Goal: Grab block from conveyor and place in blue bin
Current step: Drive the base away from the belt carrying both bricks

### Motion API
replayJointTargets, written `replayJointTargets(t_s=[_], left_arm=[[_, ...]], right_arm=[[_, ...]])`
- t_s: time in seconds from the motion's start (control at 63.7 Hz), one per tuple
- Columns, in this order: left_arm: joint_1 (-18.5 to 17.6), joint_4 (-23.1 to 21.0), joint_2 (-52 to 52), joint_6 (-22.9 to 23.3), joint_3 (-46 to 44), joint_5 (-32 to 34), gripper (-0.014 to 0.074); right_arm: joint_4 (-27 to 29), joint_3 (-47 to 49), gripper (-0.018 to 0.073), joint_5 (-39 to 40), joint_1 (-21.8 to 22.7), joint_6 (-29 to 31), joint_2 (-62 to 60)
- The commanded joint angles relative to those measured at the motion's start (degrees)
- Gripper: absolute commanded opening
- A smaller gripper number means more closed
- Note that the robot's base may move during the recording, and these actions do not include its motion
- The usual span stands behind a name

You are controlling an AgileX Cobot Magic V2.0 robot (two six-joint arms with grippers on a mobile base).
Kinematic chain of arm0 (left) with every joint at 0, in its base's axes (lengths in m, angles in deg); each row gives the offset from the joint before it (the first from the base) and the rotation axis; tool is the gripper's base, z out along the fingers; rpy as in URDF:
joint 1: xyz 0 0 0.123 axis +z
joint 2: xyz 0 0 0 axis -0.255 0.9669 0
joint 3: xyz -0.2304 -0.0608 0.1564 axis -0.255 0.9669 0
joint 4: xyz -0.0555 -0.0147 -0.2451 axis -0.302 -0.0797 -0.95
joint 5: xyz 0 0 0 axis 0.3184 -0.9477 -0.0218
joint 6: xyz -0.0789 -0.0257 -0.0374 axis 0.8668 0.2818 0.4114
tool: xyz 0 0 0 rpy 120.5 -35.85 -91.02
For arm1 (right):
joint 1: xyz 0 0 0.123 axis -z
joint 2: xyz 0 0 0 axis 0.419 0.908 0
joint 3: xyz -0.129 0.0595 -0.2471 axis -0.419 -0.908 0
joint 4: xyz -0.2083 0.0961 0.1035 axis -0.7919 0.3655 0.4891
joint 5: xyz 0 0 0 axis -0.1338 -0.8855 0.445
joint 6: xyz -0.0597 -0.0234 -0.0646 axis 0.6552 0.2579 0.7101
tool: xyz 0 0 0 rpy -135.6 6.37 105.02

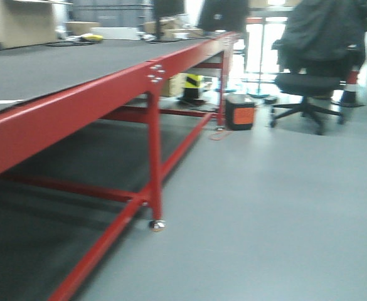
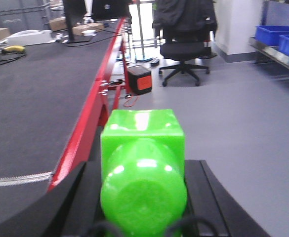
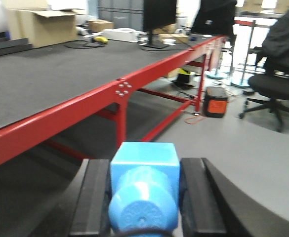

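Left wrist-mounted view, read left to right: the conveyor (image 2: pixel 30 98) runs away along my left side, dark belt above a red rail. In the centre my left gripper (image 2: pixel 143 165) is closed on a green block (image 2: pixel 143 131), with black fingers (image 2: pixel 211 192) pressed to both its flanks. At far right two blue bins (image 2: pixel 268 37) sit on a metal shelf (image 2: pixel 272 55), well apart from me, ahead and to the right across open floor. Right wrist-mounted view: the block (image 3: pixel 144 153), bright blue, is off the belt and clamped in my right gripper (image 3: pixel 144 163). Its round stud points back toward the camera, so its axis lies along the fingers, and the conveyor's red frame passes to the left. The bins show in neither this view nor the front one, so I cannot tell which arm is nearer to them. I judge the placing turns on carrying the right hand rightward, away from the belt, to a bin
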Motion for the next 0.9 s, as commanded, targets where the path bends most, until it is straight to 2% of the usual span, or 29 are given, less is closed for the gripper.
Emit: replayJointTargets(t_s=[0.0,0.88], left_arm=[[-0.35,-0.06,-0.25,0.42,-0.10,1.11,-0.0111],[-0.35,-0.06,-0.25,0.42,-0.10,1.11,-0.0111]], right_arm=[[-0.42,0.21,-0.0162,1.32,-0.10,0.20,-0.16],[-0.42,0.21,-0.0162,1.32,-0.10,0.20,-0.16]])
